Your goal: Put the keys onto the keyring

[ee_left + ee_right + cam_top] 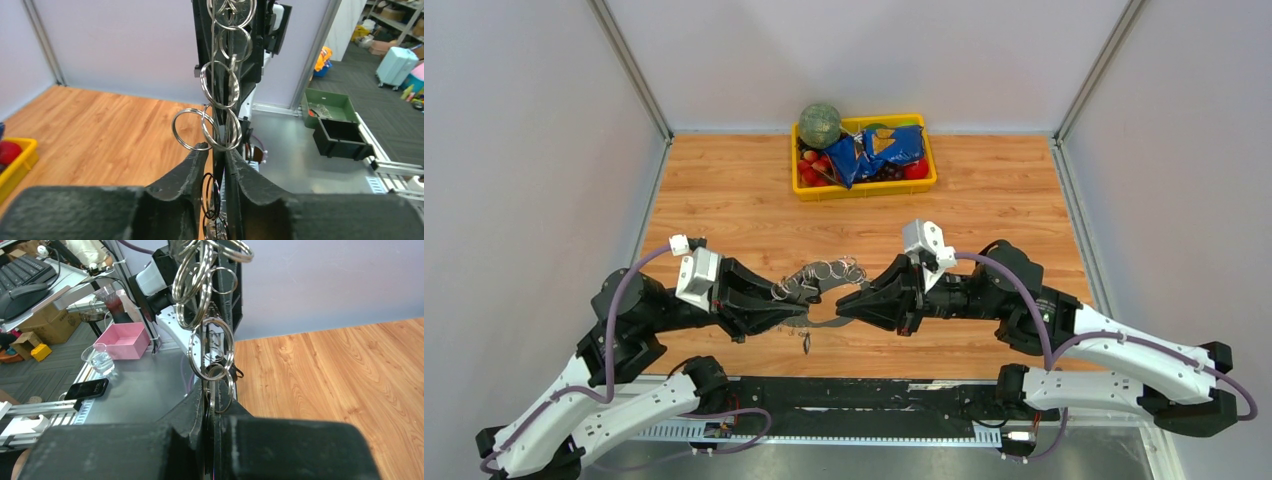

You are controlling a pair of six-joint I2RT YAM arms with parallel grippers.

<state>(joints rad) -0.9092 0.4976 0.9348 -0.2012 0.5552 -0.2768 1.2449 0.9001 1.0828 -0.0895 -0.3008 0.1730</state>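
Note:
The keyring [822, 275] is a thin silver loop with a fringe of small silver rings. It hangs between my two grippers above the wooden table's near middle. My left gripper [798, 312] is closing on its left end. In the left wrist view [218, 152] the rings [220, 100] run up from the nearly closed jaws. My right gripper [844, 304] is shut on its right end. In the right wrist view [214, 390] the rings [207, 340] stand above the jaws. A small dark piece [807, 344] sits just below the ring; I cannot tell if it is a key. No other key shows.
A yellow tray [864, 186] stands at the back middle, holding a green ball [820, 124], a blue bag [879, 152] and red fruit. Grey walls close in the table on the left, right and back. The arm bases sit on a rail at the near edge.

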